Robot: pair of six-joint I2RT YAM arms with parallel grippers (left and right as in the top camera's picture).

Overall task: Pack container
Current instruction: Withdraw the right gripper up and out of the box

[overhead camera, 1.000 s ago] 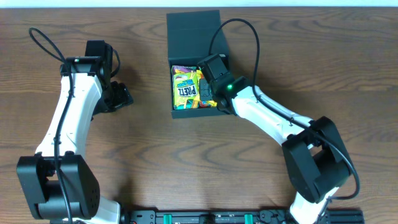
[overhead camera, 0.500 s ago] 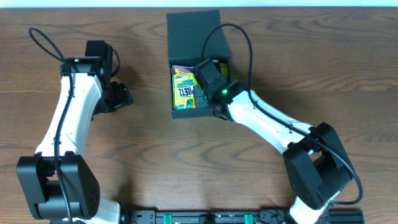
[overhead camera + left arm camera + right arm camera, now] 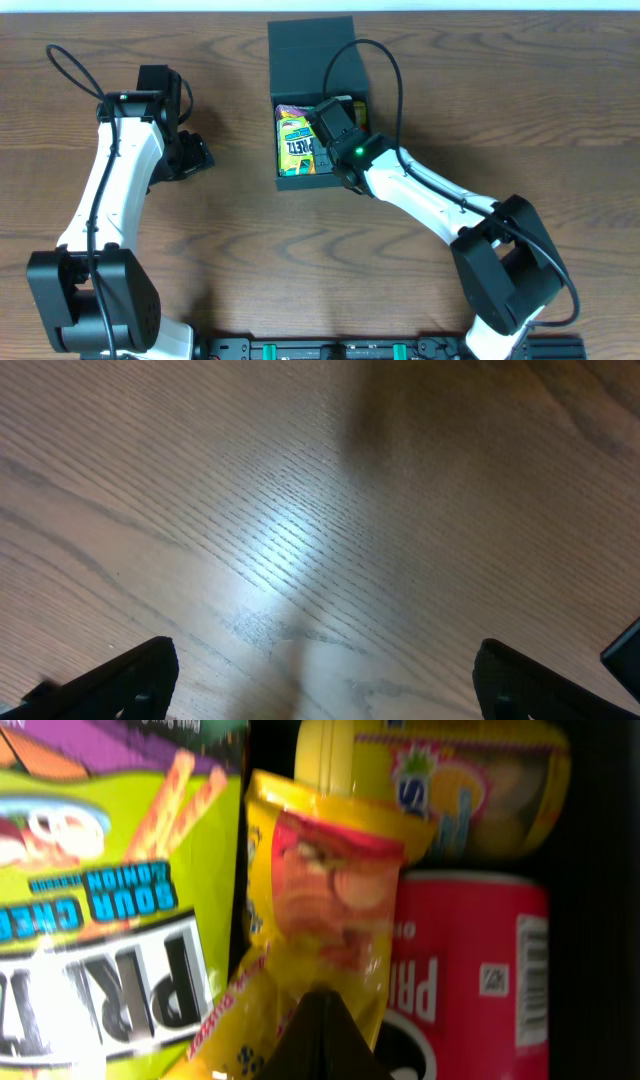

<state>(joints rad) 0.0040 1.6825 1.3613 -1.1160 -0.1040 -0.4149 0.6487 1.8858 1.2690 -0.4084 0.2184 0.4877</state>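
Container (image 3: 308, 55) noted at the far centre of the desk (image 3: 250, 270), its flap lid open on the far side. Packed inside are seen a green Pretz packet (image 3: 90, 920), a small yellow packet (image 3: 325, 890), a red tube (image 3: 470, 990) and a yellow wrapped item (image 3: 450, 780).

Right end effector (image 3: 320, 1030) is lowered into the container. Its fingers are pressed together to one dark point over the yellow packet's lower edge. Whether a corner is pinched cannot be told from so close a view.

Left end effector (image 3: 325, 660) is held above bare desk, well apart from the container on its left. Its fingers are spread wide, with nothing between them.
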